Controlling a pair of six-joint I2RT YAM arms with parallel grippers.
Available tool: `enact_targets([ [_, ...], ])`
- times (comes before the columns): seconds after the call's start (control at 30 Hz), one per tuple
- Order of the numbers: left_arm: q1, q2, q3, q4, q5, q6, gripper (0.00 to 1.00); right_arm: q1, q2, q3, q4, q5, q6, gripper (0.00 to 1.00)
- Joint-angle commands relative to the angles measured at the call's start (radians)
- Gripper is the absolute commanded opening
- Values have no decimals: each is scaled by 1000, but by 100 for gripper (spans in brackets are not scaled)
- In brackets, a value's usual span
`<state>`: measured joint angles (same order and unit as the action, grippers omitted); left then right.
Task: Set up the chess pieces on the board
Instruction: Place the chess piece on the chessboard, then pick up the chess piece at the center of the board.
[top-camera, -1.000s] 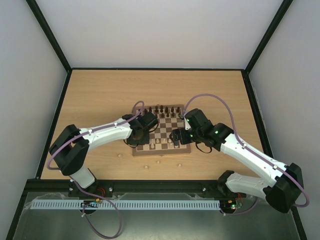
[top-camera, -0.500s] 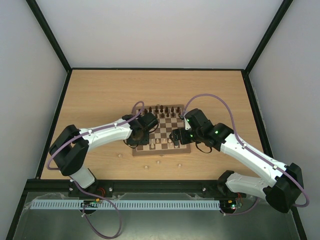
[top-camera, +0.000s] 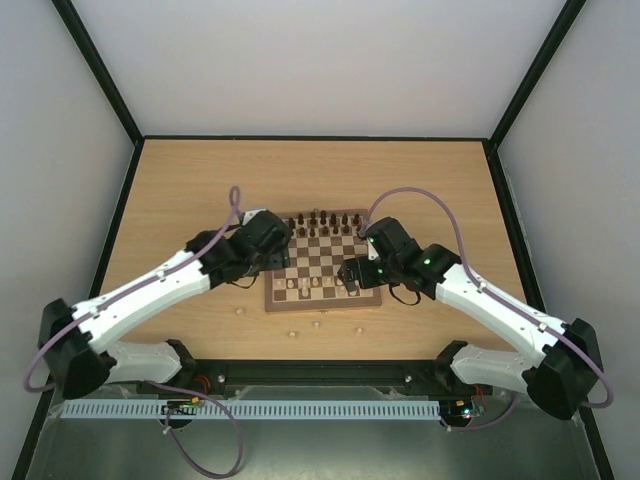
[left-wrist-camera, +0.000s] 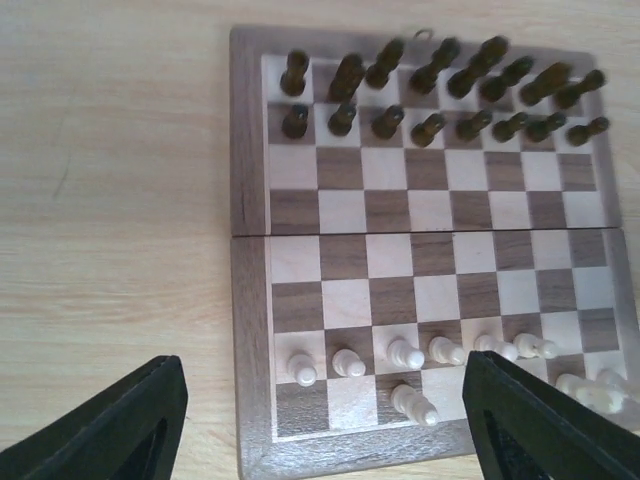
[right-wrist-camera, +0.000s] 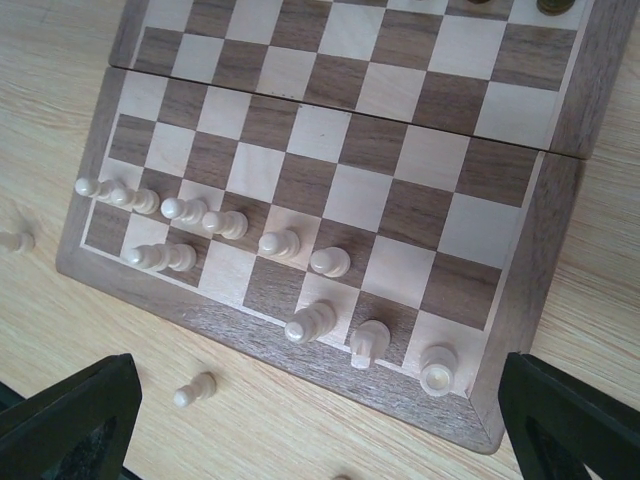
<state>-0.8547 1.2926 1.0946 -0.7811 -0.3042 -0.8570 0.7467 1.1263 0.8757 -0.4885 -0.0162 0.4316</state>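
Though left pincer (left-wrist-camera: 322, 400) gapes — fingers (left-wrist-camera: 135, 425) cropped | rightmost pale pieces (left-wrist-camera: 585, 390) half-hidden

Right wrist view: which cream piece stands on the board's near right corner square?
The squat, wide-topped piece at the row's right end; all the others stand further left.

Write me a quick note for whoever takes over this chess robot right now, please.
Left gripper: open, empty, above the board.
Right gripper: open, empty, above the board's near edge.
Done: dark pieces stand in two rows on the far side.
Partly done: cream pieces fill some squares of the two near rows.
Left: several loose cream pieces lie on the table beside the near edge; place them.
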Motion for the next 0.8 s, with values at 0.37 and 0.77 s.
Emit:
enact_targets([
  [0.37,47,-222,-219,229,-42,132,99,-1,123,41,-86,263,47,99],
  [0.77,176,-298,-331,348,221,223,99,-32,195,78,-114,226,114,99],
])
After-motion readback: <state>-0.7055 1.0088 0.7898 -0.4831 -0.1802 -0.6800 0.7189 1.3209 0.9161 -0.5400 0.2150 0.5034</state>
